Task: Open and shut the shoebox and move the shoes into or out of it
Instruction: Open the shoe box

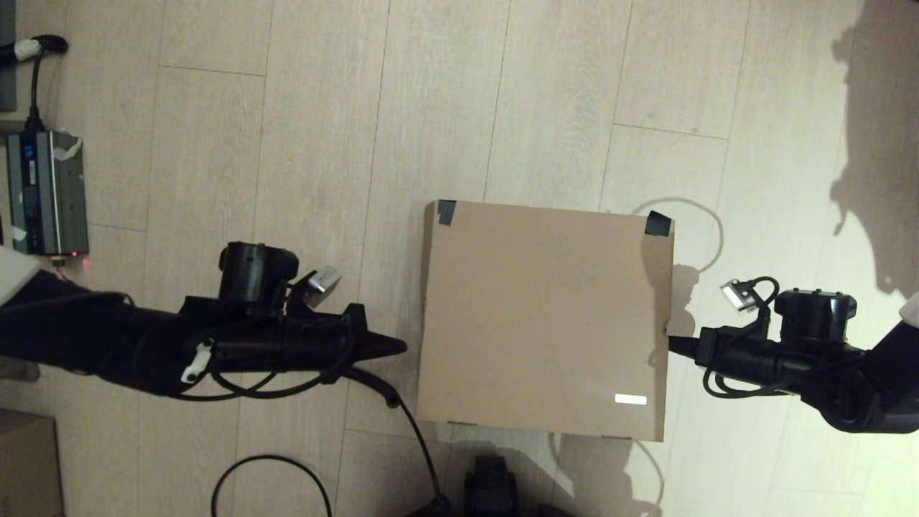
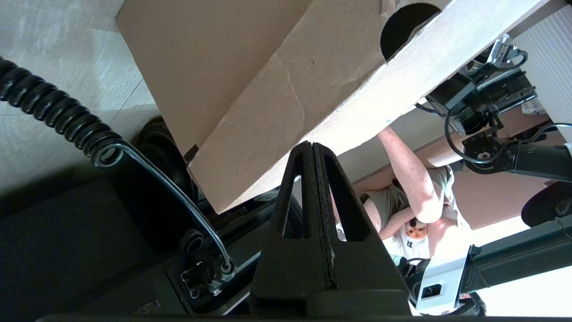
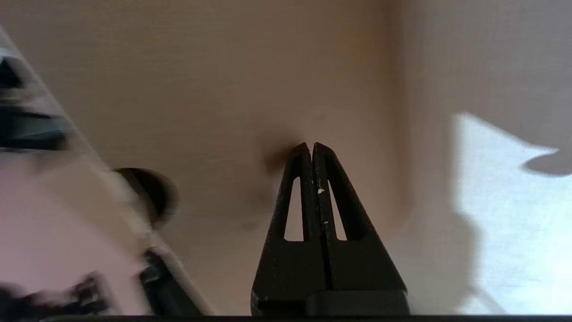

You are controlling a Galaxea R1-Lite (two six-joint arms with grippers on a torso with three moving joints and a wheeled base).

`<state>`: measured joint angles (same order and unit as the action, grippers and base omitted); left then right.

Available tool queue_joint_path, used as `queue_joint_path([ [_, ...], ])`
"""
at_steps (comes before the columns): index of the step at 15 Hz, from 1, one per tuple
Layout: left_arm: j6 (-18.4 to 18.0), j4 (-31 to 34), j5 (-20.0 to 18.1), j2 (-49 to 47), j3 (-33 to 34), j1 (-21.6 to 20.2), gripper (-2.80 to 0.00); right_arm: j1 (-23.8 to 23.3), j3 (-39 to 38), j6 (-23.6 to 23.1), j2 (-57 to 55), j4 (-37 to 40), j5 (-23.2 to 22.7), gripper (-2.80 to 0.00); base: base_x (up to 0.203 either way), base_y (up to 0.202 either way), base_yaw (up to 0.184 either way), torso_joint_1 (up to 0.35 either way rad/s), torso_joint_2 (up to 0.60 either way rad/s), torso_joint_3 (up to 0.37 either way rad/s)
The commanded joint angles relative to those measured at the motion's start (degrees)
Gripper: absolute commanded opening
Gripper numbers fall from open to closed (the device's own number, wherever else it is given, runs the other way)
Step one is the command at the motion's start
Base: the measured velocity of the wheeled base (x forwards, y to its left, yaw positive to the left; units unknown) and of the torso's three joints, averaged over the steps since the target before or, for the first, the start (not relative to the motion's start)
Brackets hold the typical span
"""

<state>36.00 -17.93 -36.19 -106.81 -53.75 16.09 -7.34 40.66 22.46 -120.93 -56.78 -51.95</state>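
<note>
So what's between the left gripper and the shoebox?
Only bare floor: in the head view a narrow gap separates the shut left gripper from the shoebox.

left gripper (image 1: pixel 403 347) points inward toward the right, fingers pressed together; right gripper (image 1: pixel 671 345) faces it from the opposite side, fingers likewise closed

We are seeing the shoebox (image 1: pixel 546 316) sitting on the pale wood floor (image 1: pixel 323 129), lid down, black tape on its two far corners, a small white label (image 1: pixel 630 399) near the close right corner. Our left gripper (image 1: pixel 398 347) is pointing at the box's left side, tip just beside it. Our right gripper (image 1: pixel 673 344) is touching the box's right edge. A grey power unit (image 1: pixel 47 192) is lying far left, a brown carton (image 1: pixel 27 463) at lower left.
</note>
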Motion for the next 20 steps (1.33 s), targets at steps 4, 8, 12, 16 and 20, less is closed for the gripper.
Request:
queue_joint_path([
  [4, 0.2, -0.3, -0.3, -0.8, -0.2, 0.0, -2.80, -0.1, -0.2, 5.4, 3.6, -0.3, -6.3, -2.80, 0.000, 0.000, 0.000, 0.000, 0.00, 0.000],
  [8, 0.2, -0.2, -0.1, -0.1, -0.2, 0.0, -2.80, -0.1, -0.5, 7.5, 5.8, -0.1, -8.8, -2.80, 0.000, 0.000, 0.000, 0.000, 0.00, 0.000],
  [12, 0.3, -0.1, -0.1, 0.7, -0.6, 0.0, -2.80, -0.1, -1.2, 8.9, 8.8, -0.1, -8.9, -2.80, 0.000, 0.000, 0.000, 0.000, 0.00, 0.000],
  [16, 0.3, 2.5, -0.1, 4.3, -0.9, 0.1, -2.80, -0.1, -1.3, 12.3, 13.5, 0.0, -8.9, -2.80, 0.000, 0.000, 0.000, 0.000, 0.00, 0.000],
  [20, 0.2, 6.8, -0.1, 10.1, -0.9, 0.5, -2.80, -0.1, -0.5, 14.6, 18.6, 2.4, -8.7, -2.80, 0.000, 0.000, 0.000, 0.000, 0.00, 0.000],
])
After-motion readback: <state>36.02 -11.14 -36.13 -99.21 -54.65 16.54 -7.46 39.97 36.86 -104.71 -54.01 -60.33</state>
